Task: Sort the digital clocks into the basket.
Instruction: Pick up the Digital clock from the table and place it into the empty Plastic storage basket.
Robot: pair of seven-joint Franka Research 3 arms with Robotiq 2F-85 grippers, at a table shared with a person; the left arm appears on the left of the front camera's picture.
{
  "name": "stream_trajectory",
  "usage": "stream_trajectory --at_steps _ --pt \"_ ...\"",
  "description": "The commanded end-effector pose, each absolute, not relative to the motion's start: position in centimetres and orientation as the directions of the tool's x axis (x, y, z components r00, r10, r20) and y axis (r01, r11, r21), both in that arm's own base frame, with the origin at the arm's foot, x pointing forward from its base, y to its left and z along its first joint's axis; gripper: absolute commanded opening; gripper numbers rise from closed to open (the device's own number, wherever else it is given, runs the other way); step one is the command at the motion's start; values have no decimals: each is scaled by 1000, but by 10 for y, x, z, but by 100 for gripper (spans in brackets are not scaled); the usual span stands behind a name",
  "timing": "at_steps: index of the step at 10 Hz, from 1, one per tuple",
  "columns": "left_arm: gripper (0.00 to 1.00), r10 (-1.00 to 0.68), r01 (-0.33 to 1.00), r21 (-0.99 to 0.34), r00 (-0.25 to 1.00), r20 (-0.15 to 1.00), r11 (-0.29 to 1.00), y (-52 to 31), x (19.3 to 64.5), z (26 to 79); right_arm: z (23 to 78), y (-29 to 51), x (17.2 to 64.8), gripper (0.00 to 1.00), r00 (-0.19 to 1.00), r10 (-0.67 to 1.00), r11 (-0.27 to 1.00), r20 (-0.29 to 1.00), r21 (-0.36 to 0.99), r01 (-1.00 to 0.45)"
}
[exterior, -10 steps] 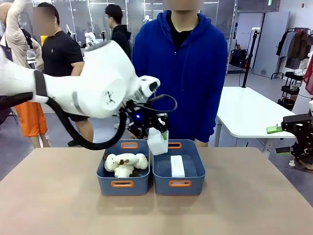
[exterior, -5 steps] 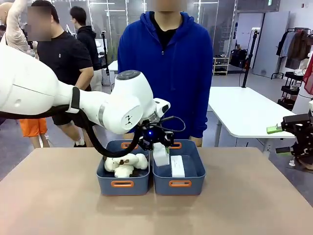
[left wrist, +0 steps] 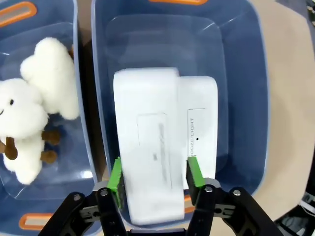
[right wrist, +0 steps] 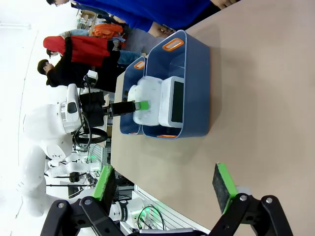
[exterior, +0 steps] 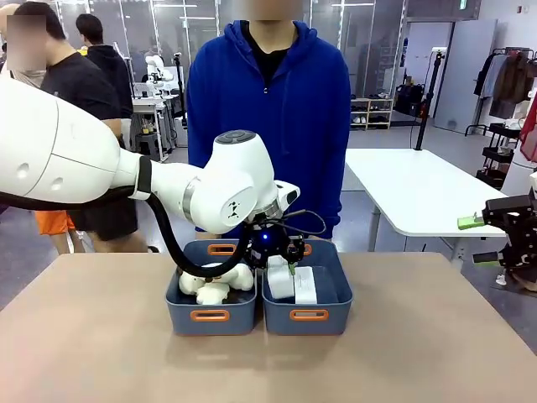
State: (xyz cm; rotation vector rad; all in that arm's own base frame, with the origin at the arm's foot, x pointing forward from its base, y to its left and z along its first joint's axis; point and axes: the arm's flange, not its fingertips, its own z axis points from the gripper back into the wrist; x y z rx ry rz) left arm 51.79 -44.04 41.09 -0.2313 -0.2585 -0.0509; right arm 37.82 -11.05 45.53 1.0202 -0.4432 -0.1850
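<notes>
Now that the left gripper (left wrist: 153, 179) has lowered into the right-hand basket (exterior: 307, 312), its fingers part around the second clock (left wrist: 147, 147), beside the first clock (left wrist: 199, 128); right gripper (right wrist: 165, 189) wide, empty.

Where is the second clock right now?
In the front view, the second clock sits in the right-hand basket, between the left gripper pads, against the first clock.
</notes>
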Motion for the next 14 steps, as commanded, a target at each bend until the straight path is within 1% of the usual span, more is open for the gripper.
stream_trajectory --at_steps 1,2,3,4,5,13,14 --pt "90 -3 56 -192 964 268 980 -449 521 421 456 -112 378 100 898 -344 517 276 854 -64" --pt "100 -3 55 -195 966 257 979 -449 519 423 456 -112 378 100 898 -344 517 276 854 -64" --pt "100 -5 59 -203 966 259 977 -447 517 426 456 -112 378 100 898 -344 517 276 854 -64" --pt "100 -77 141 -254 966 249 957 -440 511 433 456 -112 378 100 898 -344 517 276 854 -64" --pt "100 -21 80 -215 964 264 973 -446 519 423 456 -112 378 100 898 -344 517 276 854 -64" --pt "100 -21 80 -215 964 264 973 -446 519 423 456 -112 378 100 898 -344 517 276 854 -64" --pt "95 -29 89 -222 965 261 971 -445 519 423 456 -112 378 100 898 -344 517 276 854 -64"
